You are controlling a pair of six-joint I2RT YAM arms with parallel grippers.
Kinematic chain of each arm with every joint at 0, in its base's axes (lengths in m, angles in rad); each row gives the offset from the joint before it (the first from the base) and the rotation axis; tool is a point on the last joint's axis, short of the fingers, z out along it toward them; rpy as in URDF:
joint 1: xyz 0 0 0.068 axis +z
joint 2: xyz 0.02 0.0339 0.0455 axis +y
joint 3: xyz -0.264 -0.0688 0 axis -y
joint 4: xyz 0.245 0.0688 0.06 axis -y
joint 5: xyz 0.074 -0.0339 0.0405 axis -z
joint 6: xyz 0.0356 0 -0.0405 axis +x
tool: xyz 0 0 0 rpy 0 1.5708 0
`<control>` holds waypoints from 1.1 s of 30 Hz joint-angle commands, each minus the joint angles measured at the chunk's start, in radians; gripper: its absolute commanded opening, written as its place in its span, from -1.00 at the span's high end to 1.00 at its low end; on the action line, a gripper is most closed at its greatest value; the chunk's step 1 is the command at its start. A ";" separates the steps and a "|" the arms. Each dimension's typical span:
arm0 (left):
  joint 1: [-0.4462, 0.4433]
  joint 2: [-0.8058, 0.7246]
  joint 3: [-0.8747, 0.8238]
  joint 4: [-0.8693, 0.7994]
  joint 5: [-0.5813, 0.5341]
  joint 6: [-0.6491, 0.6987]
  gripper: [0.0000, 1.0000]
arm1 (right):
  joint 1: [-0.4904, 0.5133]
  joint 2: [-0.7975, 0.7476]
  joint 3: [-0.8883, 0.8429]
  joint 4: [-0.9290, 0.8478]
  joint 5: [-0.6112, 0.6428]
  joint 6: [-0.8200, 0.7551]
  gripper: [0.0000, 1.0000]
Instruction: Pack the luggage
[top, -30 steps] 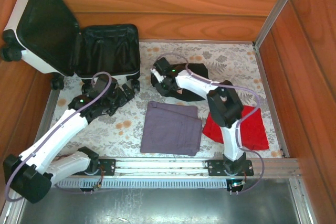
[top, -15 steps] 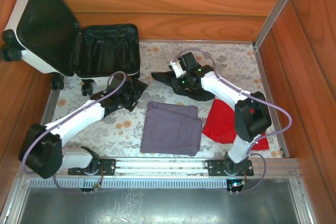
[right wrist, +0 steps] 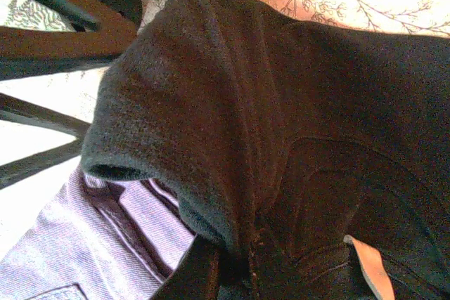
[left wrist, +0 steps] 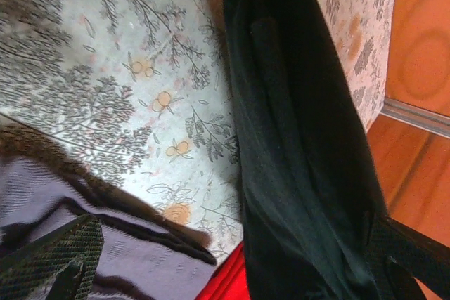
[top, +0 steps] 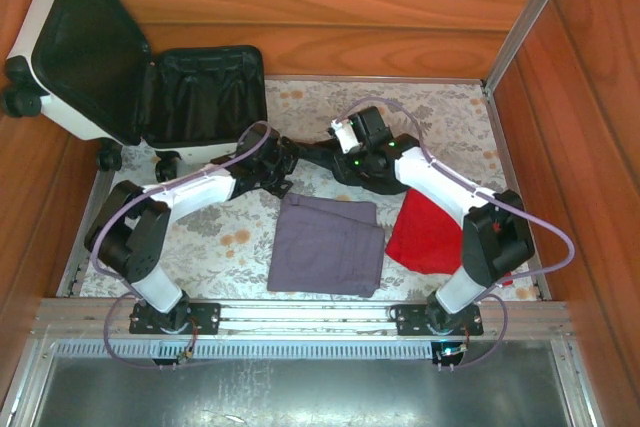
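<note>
Two things differ from half a second ago: my left gripper (top: 278, 162) has swung right to the left end of the black top (right wrist: 281, 103), and the top now lies stretched between my two arms. My left fingers (left wrist: 56, 268) stand wide apart, with the top hanging between them. My right gripper (top: 352, 150) is pinched on the top's bunched cloth. The luggage (top: 200, 97) sits open at the far left, well apart from the top. A purple cloth (top: 328, 244) lies folded just near of the top. A red cloth (top: 425, 232) lies to its right, partly under my right arm.
</note>
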 commanded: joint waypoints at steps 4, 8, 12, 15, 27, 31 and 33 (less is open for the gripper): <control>-0.006 0.090 0.066 0.054 0.067 -0.142 -1.00 | 0.007 -0.058 -0.051 0.046 -0.043 0.007 1.00; -0.007 0.090 0.066 0.056 0.048 -0.149 -1.00 | 0.008 -0.059 -0.062 0.027 -0.031 -0.009 1.00; -0.006 0.053 0.038 0.064 0.020 -0.153 -1.00 | 0.008 -0.058 -0.072 0.030 -0.030 -0.012 1.00; 0.002 -0.010 -0.005 0.073 -0.002 -0.142 -1.00 | 0.008 -0.056 -0.075 0.027 -0.031 -0.014 1.00; -0.001 -0.006 0.032 0.078 0.005 -0.154 -1.00 | 0.007 -0.083 -0.079 0.024 -0.038 -0.007 1.00; -0.004 0.048 0.090 0.078 -0.008 -0.165 -1.00 | 0.007 -0.097 -0.088 0.027 -0.038 -0.004 1.00; -0.002 0.077 0.121 0.078 -0.006 -0.172 -1.00 | 0.007 -0.103 -0.097 0.040 -0.042 -0.001 1.00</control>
